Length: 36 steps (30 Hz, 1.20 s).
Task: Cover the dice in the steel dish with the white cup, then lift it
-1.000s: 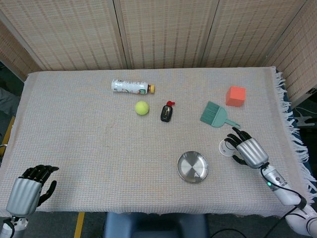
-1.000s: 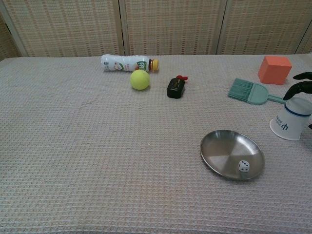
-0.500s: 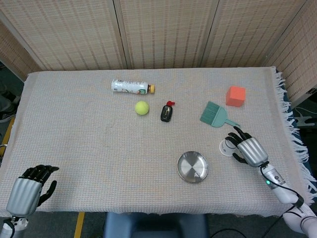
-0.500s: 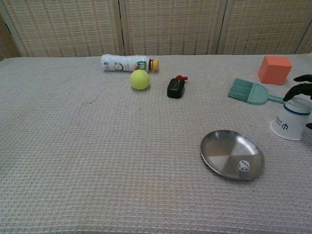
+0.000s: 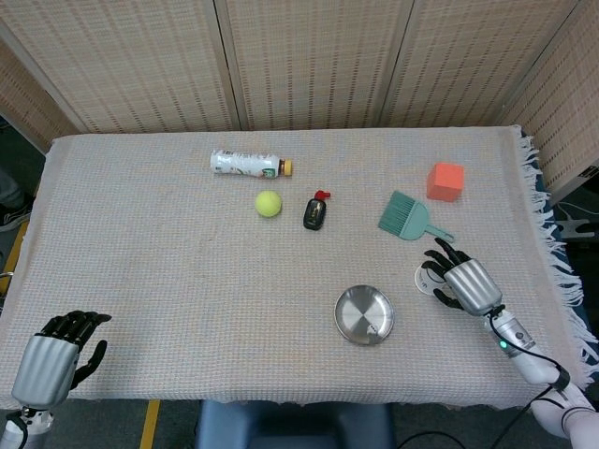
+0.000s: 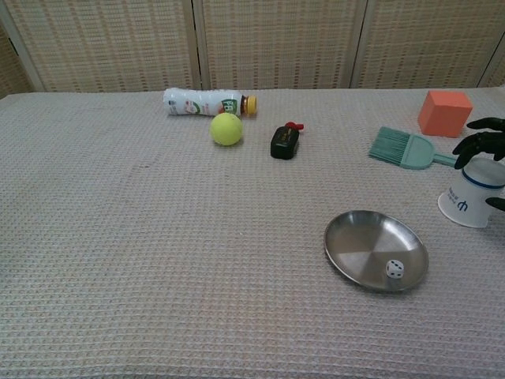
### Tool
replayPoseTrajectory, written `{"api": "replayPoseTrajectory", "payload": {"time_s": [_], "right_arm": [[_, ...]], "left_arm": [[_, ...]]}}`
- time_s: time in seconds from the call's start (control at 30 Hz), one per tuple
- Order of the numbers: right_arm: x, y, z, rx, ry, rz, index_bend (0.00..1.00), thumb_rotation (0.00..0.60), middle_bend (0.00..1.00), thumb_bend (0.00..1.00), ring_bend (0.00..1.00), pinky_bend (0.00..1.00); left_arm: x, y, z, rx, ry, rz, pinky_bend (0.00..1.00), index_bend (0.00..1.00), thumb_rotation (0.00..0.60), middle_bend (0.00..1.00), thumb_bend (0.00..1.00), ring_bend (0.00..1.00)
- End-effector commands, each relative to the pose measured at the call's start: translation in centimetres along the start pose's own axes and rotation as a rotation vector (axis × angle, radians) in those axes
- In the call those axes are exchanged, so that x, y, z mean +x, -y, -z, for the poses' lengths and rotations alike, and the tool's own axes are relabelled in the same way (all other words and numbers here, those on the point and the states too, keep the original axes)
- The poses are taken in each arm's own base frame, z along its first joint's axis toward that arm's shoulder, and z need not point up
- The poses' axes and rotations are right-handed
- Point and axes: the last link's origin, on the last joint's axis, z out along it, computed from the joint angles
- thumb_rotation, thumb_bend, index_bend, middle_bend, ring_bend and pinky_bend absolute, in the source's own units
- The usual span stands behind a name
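1. My right hand (image 5: pixel 465 285) sits over the white cup (image 6: pixel 472 197) at the right side of the table (image 5: pixel 140 243); my dark fingers (image 6: pixel 477 140) curl down around the cup's top, and the cup stands mouth-down on the cloth, slightly tilted.
2. I cannot tell for sure whether my fingers are truly clamped on the cup or only touching it; from the chest view they wrap its upper part.
3. The steel dish (image 6: pixel 371 249) lies to the left of the cup and a little nearer, apart from it, with bare cloth between.
4. The dice (image 6: pixel 394 270) rests inside the dish, toward its near right edge, uncovered.
5. My left hand (image 5: pixel 51 360) hangs at the near left corner of the table, fingers curled in with nothing in them, well apart from the dish and the cup.
6. Beyond the cup, a teal brush (image 6: pixel 404 148) lies with its handle pointing toward my right hand, and an orange cube (image 6: pixel 444 113) sits farther back on the right.
7. At the far middle of the table are a plastic bottle (image 6: pixel 207 102) on its side, a tennis ball (image 6: pixel 226 129) just near of it, and a small black object with a red tip (image 6: pixel 284 141) to the ball's right.
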Motion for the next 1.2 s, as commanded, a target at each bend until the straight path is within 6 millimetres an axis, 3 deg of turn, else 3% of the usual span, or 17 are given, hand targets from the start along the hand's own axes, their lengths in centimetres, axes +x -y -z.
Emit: {"api": "replayPoseTrajectory", "payload": {"time_s": [0.03, 0.3, 0.43, 0.63, 0.87, 1.03, 1.2], "right_arm": [[-0.1, 0.0, -0.1, -0.002, 0.005, 0.004, 0.31, 0.600, 0.18, 0.24, 0.01, 0.34], [-0.9, -0.3, -0.5, -0.033, 0.038, 0.012, 0.31, 0.600, 0.18, 0.24, 0.01, 0.36], [-0.9, -0.3, -0.6, -0.039, 0.022, -0.001, 0.35, 0.600, 0.20, 0.24, 0.05, 0.43], [-0.6, -0.1, -0.5, -0.042, -0.031, 0.018, 0.59, 0.600, 0.44, 0.24, 0.33, 0.68], [-0.4, 0.2, -0.6, -0.052, -0.071, 0.031, 0.70, 0.600, 0.57, 0.24, 0.49, 0.77], [-0.3, 1.6, -0.8, 0.001, -0.092, -0.037, 0.70, 0.600, 0.57, 0.24, 0.49, 0.77], [0.5, 4.2, -1.4, 0.091, -0.109, -0.191, 0.70, 0.600, 0.57, 0.24, 0.49, 0.78]], "left_arm": [[0.0, 0.0, 0.0, 0.000, 0.001, 0.000, 0.46, 0.35, 0.600, 0.39, 0.40, 0.34], [0.0, 0.0, 0.0, 0.001, 0.002, 0.002, 0.46, 0.35, 0.600, 0.39, 0.40, 0.34], [0.0, 0.0, 0.0, 0.001, 0.002, 0.001, 0.46, 0.35, 0.600, 0.39, 0.40, 0.34], [0.0, 0.0, 0.0, 0.000, 0.001, 0.000, 0.46, 0.35, 0.600, 0.39, 0.40, 0.34], [0.0, 0.0, 0.0, 0.001, 0.001, 0.000, 0.46, 0.35, 0.600, 0.39, 0.40, 0.35], [-0.1, 0.0, 0.0, 0.000, 0.003, -0.004, 0.46, 0.35, 0.600, 0.39, 0.40, 0.35], [-0.1, 0.0, 0.0, 0.001, 0.001, -0.004, 0.46, 0.35, 0.600, 0.40, 0.40, 0.35]]}}
